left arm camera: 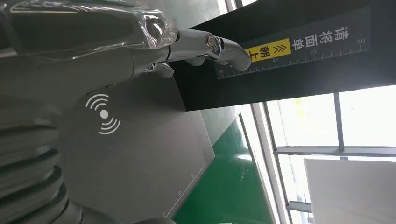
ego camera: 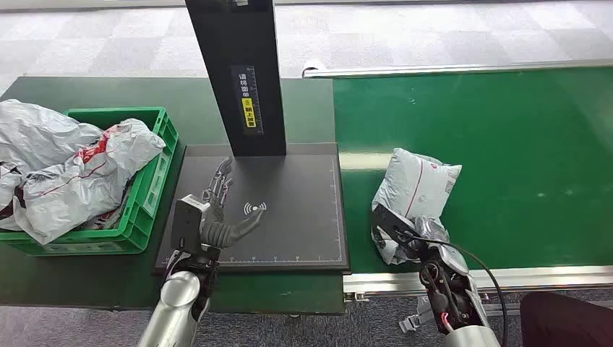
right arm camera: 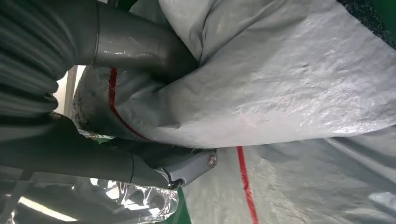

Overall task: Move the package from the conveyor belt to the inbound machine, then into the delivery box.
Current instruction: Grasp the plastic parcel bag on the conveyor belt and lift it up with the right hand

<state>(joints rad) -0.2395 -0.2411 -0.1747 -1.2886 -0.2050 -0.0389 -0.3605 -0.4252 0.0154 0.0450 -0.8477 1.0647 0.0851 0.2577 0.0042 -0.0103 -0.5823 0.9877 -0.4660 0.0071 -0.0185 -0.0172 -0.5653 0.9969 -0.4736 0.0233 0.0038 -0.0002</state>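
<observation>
While the green conveyor belt [ego camera: 520,144] stretched away beyond the right hand's fingers, the dark green table [ego camera: 87,275] lay under and around the left arm. Ahead of the left fingertips rose the black post [ego camera: 242,72] of the inbound machine, bearing a yellow label [ego camera: 249,113], and its dark grey scanning plate [ego camera: 303,217] spread flat beneath those fingers. To the outer side of the left hand, close to it, stood the green delivery box [ego camera: 144,210], heaped with crumpled grey mailer bags [ego camera: 65,166] marked with red.

The package [ego camera: 416,188], a grey plastic mailer with a red stripe and a white label, lay on the belt near its close edge, just beyond the plate's right border. The right hand [ego camera: 408,235] was wrapped on the package's nearer end; in the right wrist view the thick thumb [right arm camera: 140,46] pressed into the crinkled film from one side while a darker finger [right arm camera: 187,168] closed against it from the other, so the hand gripped the package [right arm camera: 280,84].

The left hand [ego camera: 220,210] hovered over the plate's left part, fingers apart and stretched toward the post, holding nothing. Its fingertips [left arm camera: 229,49] reached close to the post's foot [left arm camera: 289,70], and the white wireless symbol [ego camera: 254,209] sat just beside the thumb.
</observation>
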